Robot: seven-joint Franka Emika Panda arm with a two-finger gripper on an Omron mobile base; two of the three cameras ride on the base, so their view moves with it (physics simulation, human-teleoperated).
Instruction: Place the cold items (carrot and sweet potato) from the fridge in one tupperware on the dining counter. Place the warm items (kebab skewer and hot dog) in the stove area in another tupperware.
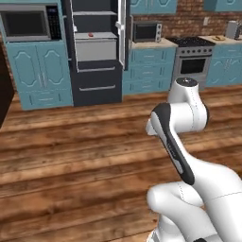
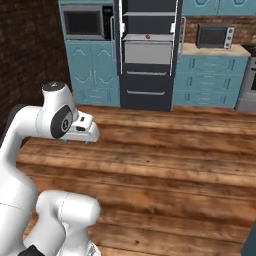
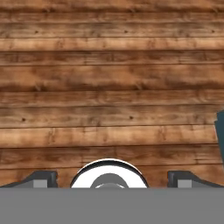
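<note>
Fridge [image 1: 97,52] ahead of me stands with its door open, dark drawers with bar handles below a pale shelf. On that shelf, inside the fridge, I see one small reddish thing [image 1: 90,34]; from here I cannot tell whether it is the sweet potato or the carrot. Right of the fridge I have the stove area [image 1: 193,56], with a toaster oven [image 1: 147,32] on the worktop between them; left of the fridge sits a microwave [image 1: 28,23]. My gripper [image 3: 111,178] hangs over the wooden floor [image 3: 109,78], well short of the fridge, fingers spread wide with nothing between them.
</note>
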